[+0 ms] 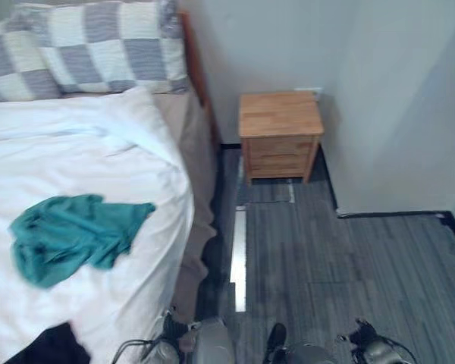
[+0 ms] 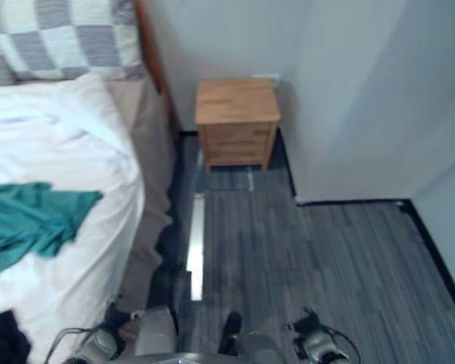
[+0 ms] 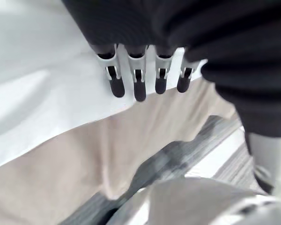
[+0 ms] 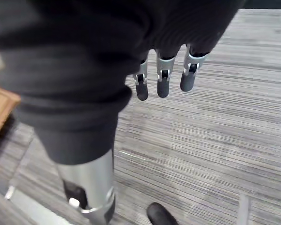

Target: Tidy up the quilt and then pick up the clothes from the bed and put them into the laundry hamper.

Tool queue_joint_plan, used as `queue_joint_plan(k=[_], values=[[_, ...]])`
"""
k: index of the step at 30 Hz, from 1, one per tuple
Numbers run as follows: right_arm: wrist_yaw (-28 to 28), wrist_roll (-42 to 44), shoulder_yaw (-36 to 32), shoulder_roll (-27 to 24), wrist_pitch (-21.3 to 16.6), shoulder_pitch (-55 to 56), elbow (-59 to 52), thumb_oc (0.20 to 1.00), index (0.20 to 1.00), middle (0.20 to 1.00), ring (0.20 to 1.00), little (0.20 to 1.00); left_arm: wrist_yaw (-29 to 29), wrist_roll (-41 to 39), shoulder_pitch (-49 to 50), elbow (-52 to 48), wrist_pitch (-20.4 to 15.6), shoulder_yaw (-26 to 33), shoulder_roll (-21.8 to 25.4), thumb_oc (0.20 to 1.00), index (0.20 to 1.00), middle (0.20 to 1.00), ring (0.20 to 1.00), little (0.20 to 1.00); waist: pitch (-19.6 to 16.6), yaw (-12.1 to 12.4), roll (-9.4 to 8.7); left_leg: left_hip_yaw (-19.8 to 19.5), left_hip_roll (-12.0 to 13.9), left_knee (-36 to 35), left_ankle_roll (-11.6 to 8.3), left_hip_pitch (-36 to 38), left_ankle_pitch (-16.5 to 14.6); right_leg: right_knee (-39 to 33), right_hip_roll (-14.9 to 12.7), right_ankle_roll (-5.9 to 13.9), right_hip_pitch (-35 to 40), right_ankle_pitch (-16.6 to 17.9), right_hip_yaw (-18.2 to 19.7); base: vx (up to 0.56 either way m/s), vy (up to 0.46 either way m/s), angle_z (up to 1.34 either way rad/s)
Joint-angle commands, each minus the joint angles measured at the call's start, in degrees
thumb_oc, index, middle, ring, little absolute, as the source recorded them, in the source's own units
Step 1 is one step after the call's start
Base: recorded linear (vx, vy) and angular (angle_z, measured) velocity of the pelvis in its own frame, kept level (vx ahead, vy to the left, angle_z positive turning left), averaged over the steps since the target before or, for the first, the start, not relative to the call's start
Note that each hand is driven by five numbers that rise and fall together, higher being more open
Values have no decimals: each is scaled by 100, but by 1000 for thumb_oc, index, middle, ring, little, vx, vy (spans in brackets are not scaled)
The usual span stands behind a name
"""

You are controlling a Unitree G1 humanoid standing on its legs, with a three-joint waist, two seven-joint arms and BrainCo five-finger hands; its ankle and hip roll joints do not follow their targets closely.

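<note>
The white quilt [image 1: 83,167] lies spread over the bed, with soft folds near the pillows. A crumpled teal garment [image 1: 72,236] rests on it near the bed's right side. A black garment [image 1: 53,345] shows at the quilt's near corner. My left hand [image 3: 139,84] hangs beside the bed's edge, fingers straight and relaxed, holding nothing, with the quilt's hem [image 3: 47,108] and the beige bed skirt [image 3: 84,159] past them. My right hand [image 4: 163,79] hangs over the grey floor [image 4: 215,140], fingers relaxed and empty.
Two checkered pillows [image 1: 106,45] lean at the head of the bed. A wooden nightstand [image 1: 280,133] stands in the corner between bed and wall. A wall corner [image 1: 394,152] juts out on the right. A metal strip [image 1: 239,258] runs along the floor.
</note>
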Motion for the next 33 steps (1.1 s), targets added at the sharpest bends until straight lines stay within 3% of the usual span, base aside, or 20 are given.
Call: queue_joint_plan(k=[1, 2, 3, 5, 7, 8, 9, 11, 12, 15, 18, 20, 22, 23, 26, 28, 29, 30, 32, 33], values=[[48, -233, -15, -153, -8, 101, -112, 1000, 1000, 1000, 1000, 1000, 242, -46, -523, -146, -22, 61, 136, 1000, 1000, 1000, 1000, 1000, 556, 246, 151, 621, -261, -2523, 107, 751, 255, -777, -788, 517, 491, -60, -272, 619, 354, -36], [41, -305, -17, -157, 0, 124, -127, 1000, 1000, 1000, 1000, 1000, 201, 2, -472, -131, -19, 101, 165, 1000, 1000, 1000, 1000, 1000, 395, 224, 236, 1361, -375, -3425, 2, 792, 495, -777, -617, 584, 724, -309, -407, 414, 186, -51], [20, -322, -29, -165, 6, 148, -171, 1000, 1000, 1000, 1000, 1000, 171, 50, -441, -184, -6, 100, 182, 1000, 1000, 1000, 1000, 1000, 384, 167, 214, 1972, -242, -3333, 48, 695, 489, -777, -546, 531, 828, -397, -529, 413, 185, -47], [61, -358, -8, -135, 34, 241, -193, 1000, 1000, 1000, 1000, 1000, 101, 23, -375, -229, 32, 143, 228, 1000, 1000, 1000, 1000, 1000, 258, 156, 154, 2385, -158, -3358, 230, 914, 471, -687, -431, 524, 971, -354, -646, 419, 208, 12], [90, -452, 23, -88, 40, 279, -185, 1000, 1000, 1000, 1000, 1000, 74, -13, -352, -163, 24, 199, 211, 1000, 1000, 1000, 1000, 1000, 182, 190, 98, 2250, -399, -3522, 350, 1114, 387, -378, -475, 608, 993, -416, -690, 433, 238, 19], [72, -497, -31, 23, 22, 355, -117, 1000, 1000, 1000, 1000, 1000, 74, 43, -310, 9, 43, 139, 224, 1000, 1000, 1000, 1000, 1000, 174, 252, 0, 2190, -512, -3736, 504, 1446, 188, 1011, -748, 936, 677, -360, -976, 537, 301, 20], [95, -512, -77, 51, 50, 285, -136, 1000, 1000, 1000, 1000, 1000, 115, -85, -311, 55, 46, 221, 267, 1000, 1000, 1000, 1000, 1000, 237, 111, 70, 2060, -618, -3905, 657, 1744, 8, 2493, -1204, 1315, 248, 108, -982, 534, 304, 60], [96, -512, -76, 49, 49, 277, -133, 1000, 1000, 1000, 1000, 1000, 116, -86, -318, 58, 44, 224, 265, 1000, 1000, 1000, 1000, 1000, 244, 103, 52, 2060, -659, -3925, 676, 1751, 3, 2557, -1254, 1339, 224, 83, -973, 248, 148, 96], [87, -469, -142, 58, 60, 195, -155, 1000, 1000, 1000, 1000, 1000, 162, -173, -359, 140, 49, 246, 277, 1000, 1000, 1000, 1000, 1000, 329, -47, 153, 1744, -693, -4183, 739, 2037, -24, 3371, -1471, 1363, -348, 199, -688, 317, 98, 109], [94, -359, -160, 69, 39, 99, -155, 1000, 1000, 1000, 1000, 1000, 296, -180, -696, 270, 176, 168, 233, 1000, 1000, 1000, 1000, 1000, 305, -204, 241, 1417, -653, -4474, 691, 2276, 72, 2806, -1277, 1049, -739, 10, -291, 295, -24, 123], [-114, -8, -223, 188, -80, 113, -254, 1000, 1000, 1000, 1000, 1000, 396, 139, -339, 547, -24, -65, -131, 1000, 1000, 1000, 1000, 1000, 359, -244, 193, 370, -900, -4580, 568, 2382, -28, 170, -1174, 927, -964, 133, 1065, 477, -202, 125], [-102, 150, -255, 198, -45, 155, -302, 1000, 1000, 1000, 1000, 1000, 442, 20, -353, 743, -110, -101, -185, 1000, 1000, 1000, 1000, 1000, 362, -383, 137, -299, -1033, -4578, 474, 2402, -54, -263, -1094, 1073, -1198, 428, 2169, 387, -163, 244], [-106, 141, -205, 197, -34, 158, -323, 1000, 1000, 1000, 1000, 1000, 445, -26, -390, 804, -116, -117, -173, 1000, 1000, 1000, 1000, 1000, 393, -385, 82, -489, -1037, -4527, 437, 2413, -81, -326, -1126, 1145, -1222, 578, 2298, 316, -269, 200], [-67, 19, -127, 279, -9, 121, -264, 1000, 1000, 1000, 1000, 1000, 464, -195, -367, 1011, -176, 27, -91, 1000, 1000, 1000, 1000, 1000, 367, -249, -157, -666, -1007, -4348, 353, 2406, -182, -501, -1371, 1194, -890, 756, 1638, 468, -496, 138], [-25, -282, -9, 195, -75, 81, -200, 1000, 1000, 1000, 1000, 1000, 383, -253, -193, 1051, -193, 197, -48, 1000, 1000, 1000, 1000, 1000, 238, -224, -220, -860, -658, -3897, 220, 2258, -347, -777, -1341, 1090, -483, 770, 1284, 428, -414, 198], [-56, -412, -9, 41, -62, 0, -151, 1000, 1000, 1000, 1000, 1000, 367, -344, -179, 973, -199, 293, -41, 1000, 1000, 1000, 1000, 1000, 294, -260, -237, -258, -346, -3413, 127, 1953, -257, -777, -1536, 1072, -264, 710, 774, 173, -232, 156], [-64, -445, -12, -70, -47, -52, -221, 1000, 1000, 1000, 1000, 1000, 381, -387, -202, 915, -208, 326, -30, 1000, 1000, 1000, 1000, 1000, 341, -352, -229, 525, -113, -3101, 104, 1780, -120, -777, -1621, 1024, -125, 655, 361, 57, -169, 130], [-63, -445, -11, -69, -47, -55, -221, 1000, 1000, 1000, 1000, 1000, 381, -387, -203, 915, -207, 328, -29, 1000, 1000, 1000, 1000, 1000, 329, -361, -233, 517, -118, -3105, 105, 1761, -109, -777, -1624, 1021, -140, 658, 355, 74, -204, 167], [-139, -382, -139, -247, 44, -122, -310, 1000, 1000, 1000, 1000, 1000, 315, -393, -218, 745, -133, 457, 152, 1000, 1000, 1000, 1000, 1000, 270, -510, -160, 2542, 135, -2536, 236, 1475, -240, -777, -1507, 835, 201, 281, -595, 67, -223, 224], [-155, -356, -200, -285, 43, -133, -365, 1000, 1000, 1000, 1000, 1000, 300, -382, -221, 731, -113, 498, 187, 1000, 1000, 1000, 1000, 1000, 249, -531, -147, 2843, 202, -2555, 228, 1389, -169, -777, -1452, 799, 234, 223, -766, 34, -165, 169]])
